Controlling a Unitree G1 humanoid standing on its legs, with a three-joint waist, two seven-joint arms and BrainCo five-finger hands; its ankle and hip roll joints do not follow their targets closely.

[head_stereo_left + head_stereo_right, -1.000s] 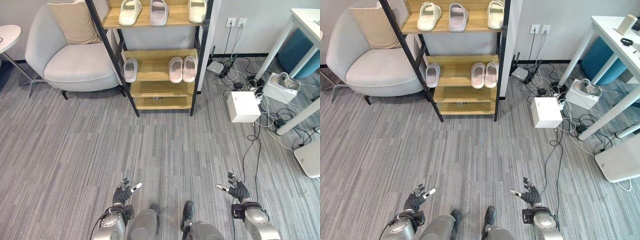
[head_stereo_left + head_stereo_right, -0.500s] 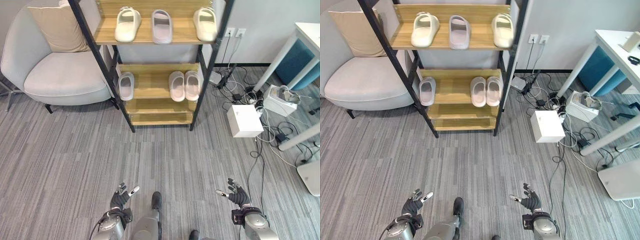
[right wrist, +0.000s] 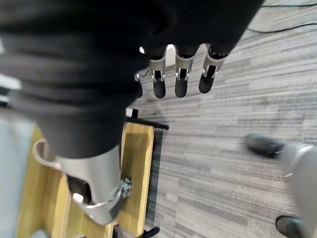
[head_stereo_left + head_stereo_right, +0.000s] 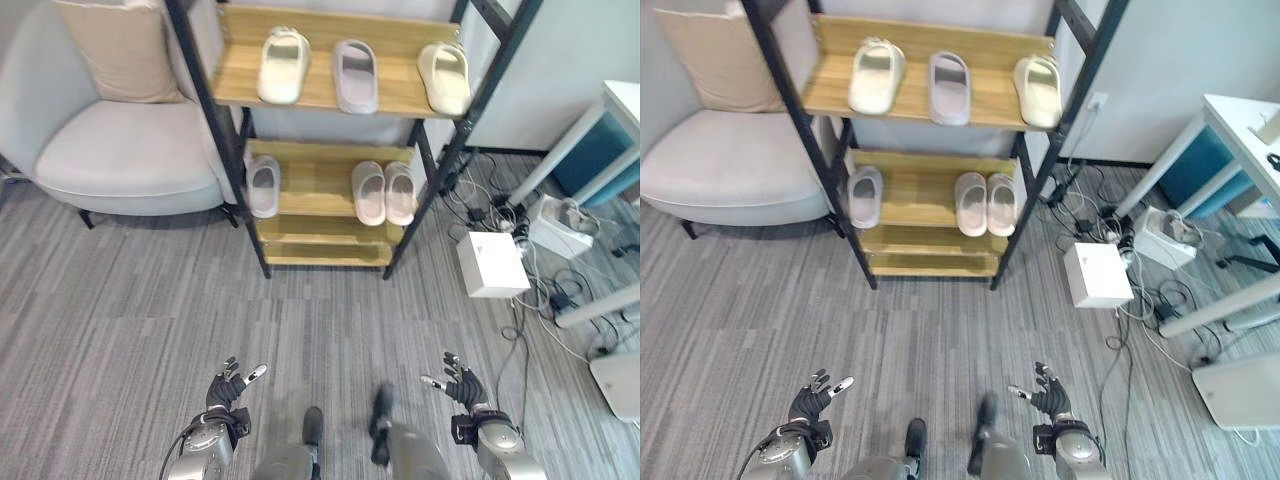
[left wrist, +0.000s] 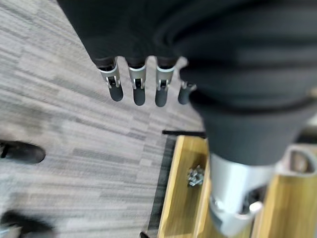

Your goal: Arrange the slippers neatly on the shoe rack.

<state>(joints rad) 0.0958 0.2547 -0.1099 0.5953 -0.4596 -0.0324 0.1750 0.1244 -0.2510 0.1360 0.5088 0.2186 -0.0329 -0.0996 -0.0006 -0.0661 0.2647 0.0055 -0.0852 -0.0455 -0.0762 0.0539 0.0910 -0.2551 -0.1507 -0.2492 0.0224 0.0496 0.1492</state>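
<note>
Floor: grey striped carpet [image 4: 150, 310], and a wooden shoe rack [image 4: 330, 95] with black posts stands at its far side.
Top shelf of the rack: a cream slipper [image 4: 284, 65] on the left, a pale lilac slipper [image 4: 355, 75] in the middle, a second cream slipper [image 4: 445, 78] on the right — three spaced apart.
Middle shelf: a single grey slipper [image 4: 263, 186] at the left end, a pink pair [image 4: 384, 192] side by side toward the right.
Left of the rack: a grey armchair [image 4: 110, 150] with a beige cushion [image 4: 120, 55].
Right of the rack: a white box [image 4: 492, 264] among cables.
Left hand [image 4: 226, 386]: well short of the rack, low over the carpet — fingers spread, nothing in it.
Right hand [image 4: 461, 382]: same, fingers splayed and empty.
</note>
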